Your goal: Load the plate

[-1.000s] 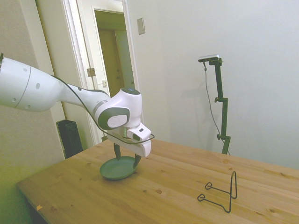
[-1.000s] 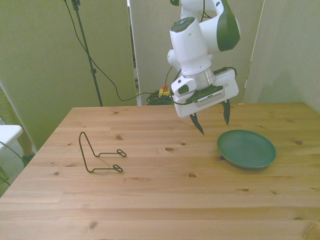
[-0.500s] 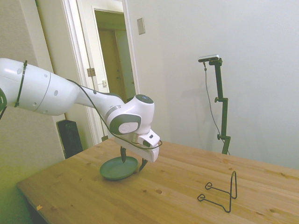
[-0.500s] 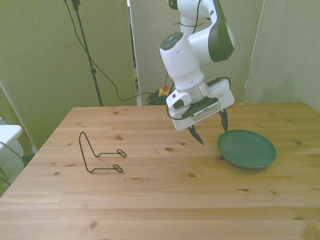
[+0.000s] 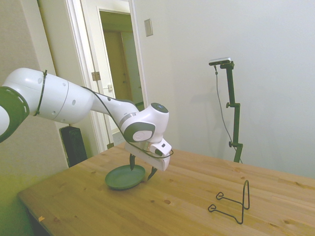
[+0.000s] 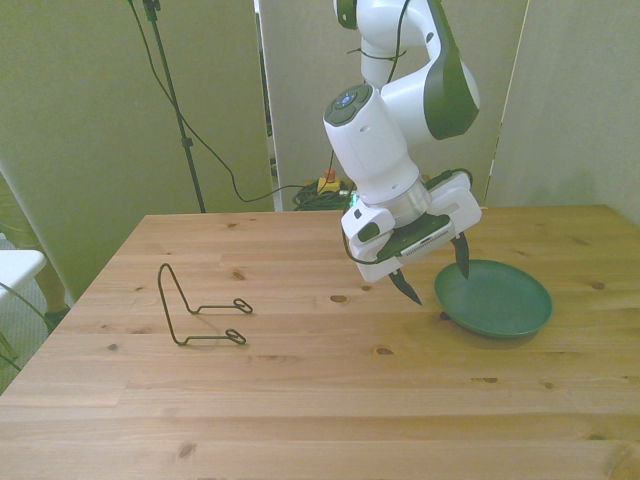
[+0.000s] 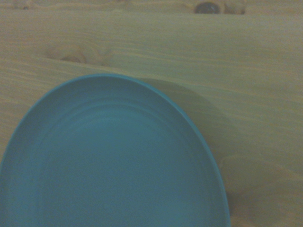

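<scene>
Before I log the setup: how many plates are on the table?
1. The plate lies flat on the table, toward the front view's right, under the open gripper. The wire stand holds none. Nothing looks hidden.

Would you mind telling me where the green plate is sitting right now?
The plate lies flat on the wooden table at the front view's right, with the open gripper straddling its near-left rim; the wire stand stands far off at the left.
</scene>
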You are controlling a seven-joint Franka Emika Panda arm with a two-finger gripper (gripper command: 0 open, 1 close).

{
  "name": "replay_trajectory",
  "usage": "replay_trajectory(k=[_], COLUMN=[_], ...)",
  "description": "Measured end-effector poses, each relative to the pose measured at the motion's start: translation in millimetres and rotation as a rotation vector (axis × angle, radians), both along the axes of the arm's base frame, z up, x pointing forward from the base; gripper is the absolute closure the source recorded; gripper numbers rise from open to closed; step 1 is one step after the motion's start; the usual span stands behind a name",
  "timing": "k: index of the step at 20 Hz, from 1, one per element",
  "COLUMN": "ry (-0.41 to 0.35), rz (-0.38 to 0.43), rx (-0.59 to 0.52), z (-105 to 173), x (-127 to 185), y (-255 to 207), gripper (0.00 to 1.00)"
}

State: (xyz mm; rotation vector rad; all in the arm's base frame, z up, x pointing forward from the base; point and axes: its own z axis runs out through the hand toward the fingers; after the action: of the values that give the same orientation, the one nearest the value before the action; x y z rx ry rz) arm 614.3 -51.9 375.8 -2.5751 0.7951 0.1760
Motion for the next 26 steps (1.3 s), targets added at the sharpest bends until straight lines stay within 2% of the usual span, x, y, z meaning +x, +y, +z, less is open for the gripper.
replay_trajectory(k=[7, 8, 26], ry=[0.035, 0.038, 0.065], rz=[0.007, 0.008, 0.009], rx=[0.006, 0.007, 0.014], z=[-23, -25, -36], x=[10, 10, 14], y=[2, 2, 1], gripper=[0.00, 1.00, 1.00])
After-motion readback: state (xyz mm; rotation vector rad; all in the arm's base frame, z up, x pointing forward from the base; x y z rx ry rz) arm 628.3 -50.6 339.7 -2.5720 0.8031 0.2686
